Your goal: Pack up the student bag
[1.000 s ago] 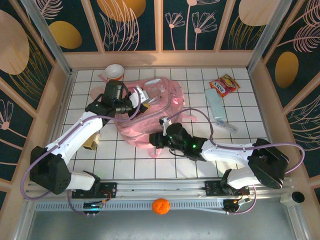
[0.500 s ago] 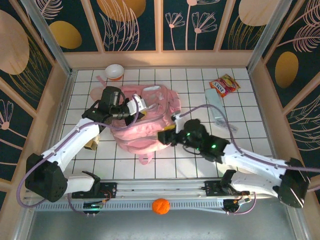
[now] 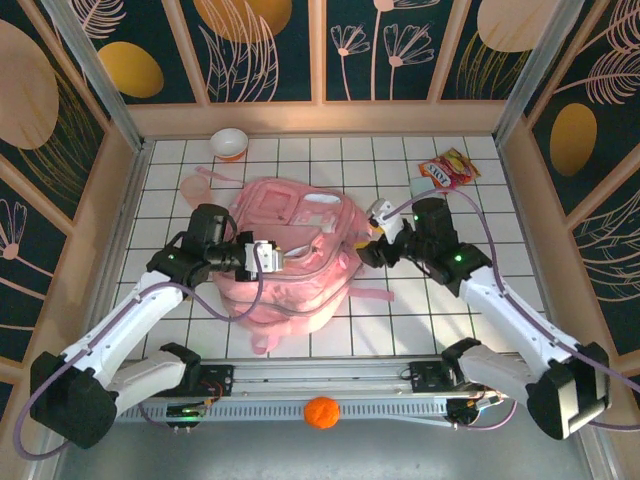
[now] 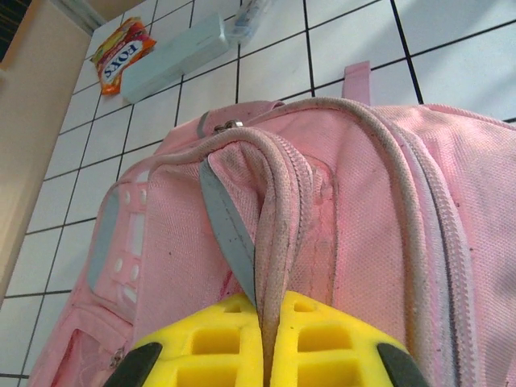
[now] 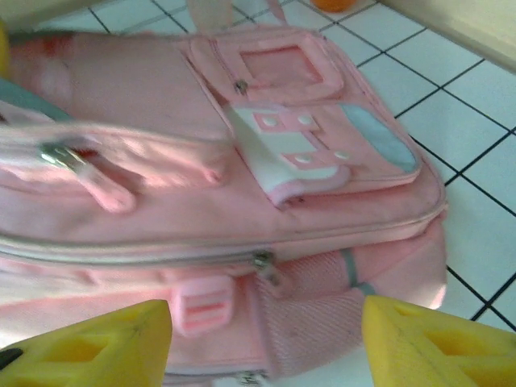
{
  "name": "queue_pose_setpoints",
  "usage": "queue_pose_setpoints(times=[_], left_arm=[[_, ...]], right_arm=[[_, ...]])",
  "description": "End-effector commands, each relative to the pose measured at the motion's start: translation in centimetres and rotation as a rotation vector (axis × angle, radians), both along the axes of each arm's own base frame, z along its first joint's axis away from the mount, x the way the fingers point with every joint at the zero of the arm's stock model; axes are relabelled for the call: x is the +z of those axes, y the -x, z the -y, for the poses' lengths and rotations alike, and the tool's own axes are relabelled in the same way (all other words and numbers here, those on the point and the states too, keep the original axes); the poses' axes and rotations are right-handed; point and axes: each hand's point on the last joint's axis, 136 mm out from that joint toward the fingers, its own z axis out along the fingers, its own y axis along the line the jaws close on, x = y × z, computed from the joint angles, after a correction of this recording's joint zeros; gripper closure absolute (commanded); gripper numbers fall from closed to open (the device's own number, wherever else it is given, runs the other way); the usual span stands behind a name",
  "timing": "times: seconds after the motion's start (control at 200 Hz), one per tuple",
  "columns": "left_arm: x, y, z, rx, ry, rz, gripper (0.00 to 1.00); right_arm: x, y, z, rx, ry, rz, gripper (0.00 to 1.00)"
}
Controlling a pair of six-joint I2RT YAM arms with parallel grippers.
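The student bag [image 3: 300, 255] is a large pink backpack lying flat mid-table, its front pockets facing up. My left gripper [image 3: 272, 256] is at the bag's left side, shut on a pink cord-edged fold of the bag. In the left wrist view the yellow fingers [image 4: 201, 347] pinch that fold and a grey strip, with the bag [image 4: 363, 201] stretching away beyond them. My right gripper [image 3: 372, 232] stands open at the bag's right edge. Seen from the right wrist, its fingertips [image 5: 89, 347] stand wide apart before the bag's side [image 5: 242, 161], just off a zip pull [image 5: 262, 262], holding nothing.
A red snack packet [image 3: 448, 170] and a pale blue box [image 3: 430, 205] lie at the back right. A bowl [image 3: 229, 143] and a pink cup [image 3: 195, 186] stand at the back left. An orange ball [image 3: 321, 411] rests in the front rail. Wooden walls enclose the tiled table.
The right gripper has opened, let go of the bag and swung from its front to its right edge. The left gripper drew back nearer, and the bag now lies flatter.
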Motion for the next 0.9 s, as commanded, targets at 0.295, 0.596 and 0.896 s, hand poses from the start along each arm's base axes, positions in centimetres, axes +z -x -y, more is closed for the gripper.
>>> queue_pose_setpoints(times=[0.295, 0.596, 0.896], left_arm=[[2.6, 0.1, 0.6, -0.083, 0.046, 0.172, 1.00], [2.2, -0.1, 0.6, -0.077, 0.040, 0.168, 1.00], [2.0, -0.6, 0.8, -0.076, 0.037, 0.171, 1.00]], right_arm=[[-7.0, -2.5, -2.0, 0.361, 0.137, -0.075, 0.36], [-8.5, -4.0, -3.7, 0.458, 0.066, -0.249, 0.48], [-9.0, -0.5, -3.4, 0.538, 0.036, -0.420, 0.50]])
